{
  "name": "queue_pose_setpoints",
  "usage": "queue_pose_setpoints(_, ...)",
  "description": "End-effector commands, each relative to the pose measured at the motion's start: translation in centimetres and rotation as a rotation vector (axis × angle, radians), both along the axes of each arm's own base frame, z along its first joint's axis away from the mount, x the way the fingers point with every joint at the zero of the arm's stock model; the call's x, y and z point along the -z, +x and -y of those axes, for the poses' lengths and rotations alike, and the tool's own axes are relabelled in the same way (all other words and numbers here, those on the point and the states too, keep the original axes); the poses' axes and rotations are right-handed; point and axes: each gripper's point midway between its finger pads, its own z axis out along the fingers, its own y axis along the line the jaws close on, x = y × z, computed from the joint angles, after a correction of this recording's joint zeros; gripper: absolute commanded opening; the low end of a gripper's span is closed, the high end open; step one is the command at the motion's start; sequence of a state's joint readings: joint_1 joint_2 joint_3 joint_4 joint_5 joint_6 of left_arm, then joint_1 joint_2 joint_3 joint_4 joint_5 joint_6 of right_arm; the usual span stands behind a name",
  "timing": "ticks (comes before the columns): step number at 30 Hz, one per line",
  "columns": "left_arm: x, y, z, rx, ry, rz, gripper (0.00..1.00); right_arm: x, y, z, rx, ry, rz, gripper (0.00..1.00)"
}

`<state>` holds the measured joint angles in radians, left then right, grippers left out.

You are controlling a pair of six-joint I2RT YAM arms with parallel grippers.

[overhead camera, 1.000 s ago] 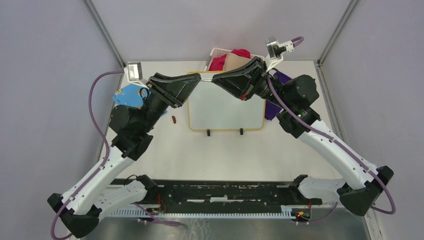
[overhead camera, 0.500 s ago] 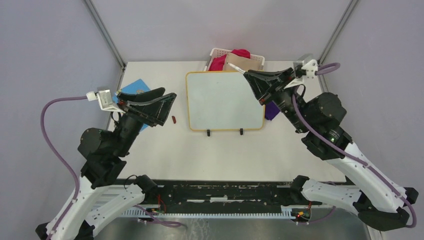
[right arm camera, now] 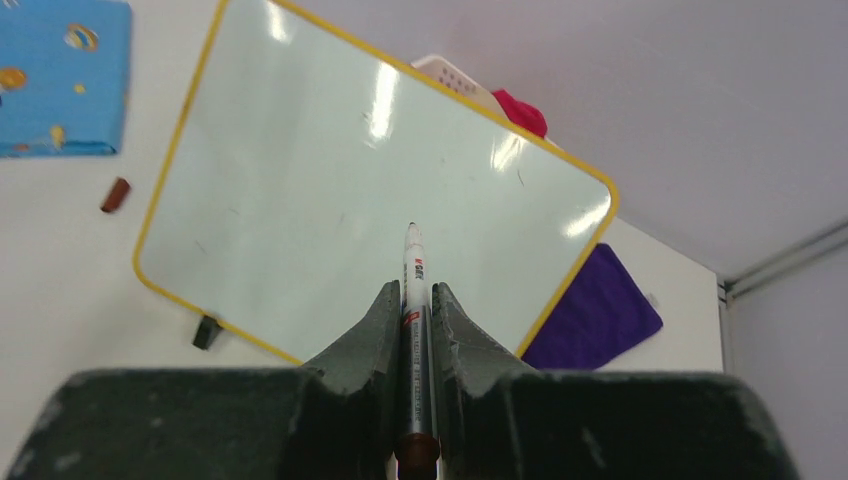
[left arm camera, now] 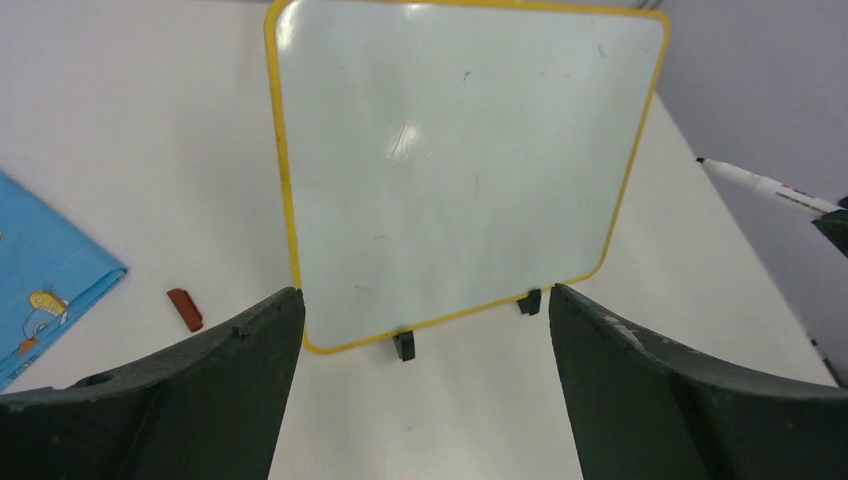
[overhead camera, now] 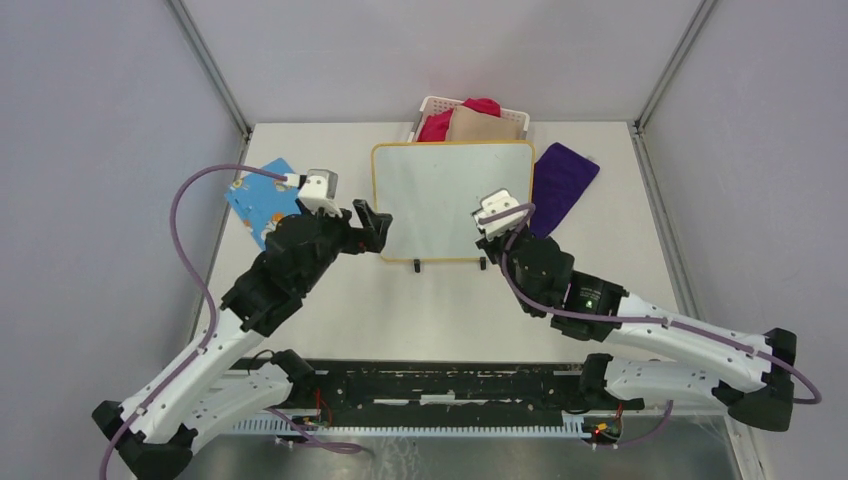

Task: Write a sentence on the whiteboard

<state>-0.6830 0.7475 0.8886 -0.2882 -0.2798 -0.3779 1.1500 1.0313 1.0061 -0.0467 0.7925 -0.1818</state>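
**A:** What is the whiteboard (overhead camera: 452,200) like, and where does it sit?

**B:** It is a glossy white rectangle with rounded corners, a thin yellow rim and two small black feet (overhead camera: 416,266). It sits mid-counter (overhead camera: 450,310), at 12 o'clock from the arm bases. Its face shows glare and a few faint specks.

**A:** And around it?

**B:** At its 12 o'clock is a white plastic basket (overhead camera: 432,103) of red and tan fabric. A ribbed purple cloth (overhead camera: 560,185) lies just beside its 3 o'clock edge, and a blue printed sheet (overhead camera: 262,200) lies at 9 o'clock.

**A:** The pincers?

**B:** The left pincer (overhead camera: 372,226) is near the board's 7 o'clock corner, its dark fingers spread wide with nothing between them. The right pincer (right arm camera: 412,292) is clamped on a slim white marker (right arm camera: 413,262). Both wrist views show that grip; from above, the wrist hides it.

**A:** Anything else that one view adds?

**B:** The left wrist view shows a small red-brown piece (left arm camera: 184,308) on the counter at the board's 8 o'clock, hidden under the left arm from above. That view also shows the marker tip apart from the board's edge.
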Motion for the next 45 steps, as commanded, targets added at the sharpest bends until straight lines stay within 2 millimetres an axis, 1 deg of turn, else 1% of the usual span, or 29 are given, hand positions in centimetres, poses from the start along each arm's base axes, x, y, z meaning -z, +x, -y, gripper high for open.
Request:
queue_pose_setpoints(1, 1.8, 0.8, 0.1, 0.008, 0.116, -0.015, 0.96, -0.4, -0.7, 3.4, 0.057, 0.072, 0.064, 0.00)
queue_pose_setpoints(5, 3.9, 0.8, 0.9, 0.048, 0.144, -0.048, 0.95, 1.7, -1.0, 2.9, 0.009, 0.054, 0.042, 0.00)
queue_pose_setpoints(7, 4.8, 0.7, 1.0, 0.069, 0.167, -0.054, 0.95, 2.4, -1.2, 2.8, -0.006, 0.065, 0.039, 0.00)
queue_pose_setpoints(13, 7.0, 0.4, 0.8, 0.087, 0.226, -0.073, 0.95, 3.3, -1.4, 2.7, -0.033, 0.100, 0.050, 0.00)
queue_pose_setpoints(17, 8.5, 0.5, 1.1, 0.095, 0.233, -0.098, 0.94, 3.8, -1.5, 2.4, -0.065, 0.131, 0.057, 0.00)
queue_pose_setpoints(21, 9.9, 0.5, 1.3, 0.087, 0.193, -0.114, 0.94, 3.5, -1.1, 1.8, -0.096, 0.173, 0.084, 0.00)
queue_pose_setpoints(22, 9.9, 0.6, 1.2, 0.081, 0.183, -0.112, 0.94, 3.3, -0.9, 1.8, -0.094, 0.178, 0.088, 0.00)
queue_pose_setpoints(24, 10.0, 1.2, 0.8, 0.056, 0.153, -0.123, 0.94, 3.1, -0.5, 1.4, -0.096, 0.176, 0.090, 0.00)
queue_pose_setpoints(26, 9.7, 2.4, -0.3, 0.031, 0.094, -0.145, 0.94, 3.0, -0.2, 1.1, -0.091, 0.179, 0.091, 0.00)
queue_pose_setpoints(27, 9.6, 3.2, -1.0, 0.019, 0.052, -0.162, 0.93, 3.0, -0.1, 0.8, -0.095, 0.180, 0.089, 0.00)
queue_pose_setpoints(29, 8.8, 4.8, -2.5, 0.007, -0.075, -0.184, 0.93, 2.7, -0.3, 0.4, -0.115, 0.185, 0.089, 0.00)
queue_pose_setpoints(30, 8.3, 5.5, -3.0, 0.002, -0.122, -0.187, 0.93, 2.5, -0.4, 0.2, -0.131, 0.188, 0.091, 0.00)
queue_pose_setpoints(31, 7.6, 6.1, -3.0, 0.001, -0.151, -0.173, 0.93, 2.5, -0.5, 0.0, -0.146, 0.191, 0.093, 0.00)
queue_pose_setpoints(35, 5.6, 8.2, -1.5, 0.055, -0.254, -0.133, 0.93, 2.3, -1.1, 0.0, -0.180, 0.205, 0.098, 0.00)
queue_pose_setpoints(37, 4.8, 9.5, -1.3, 0.045, -0.262, -0.138, 0.99, 2.2, -1.3, 0.3, -0.185, 0.209, 0.100, 0.00)
queue_pose_setpoints(38, 4.5, 10.2, -1.2, 0.040, -0.256, -0.148, 1.00, 2.1, -1.4, 0.4, -0.187, 0.211, 0.102, 0.00)
queue_pose_setpoints(40, 4.1, 11.4, -1.4, 0.003, -0.249, -0.180, 1.00, 1.9, -1.7, 0.8, -0.189, 0.216, 0.105, 0.00)
queue_pose_setpoints(41, 3.5, 12.1, -1.7, -0.022, -0.247, -0.187, 1.00, 1.8, -1.8, 1.1, -0.188, 0.217, 0.108, 0.00)
queue_pose_setpoints(44, 3.1, 13.3, -3.0, -0.133, -0.240, -0.219, 1.00, 1.6, -2.1, 1.6, -0.189, 0.224, 0.111, 0.00)
queue_pose_setpoints(45, 2.5, 13.5, -3.5, -0.172, -0.243, -0.211, 1.00, 1.6, -2.2, 1.7, -0.190, 0.225, 0.112, 0.00)
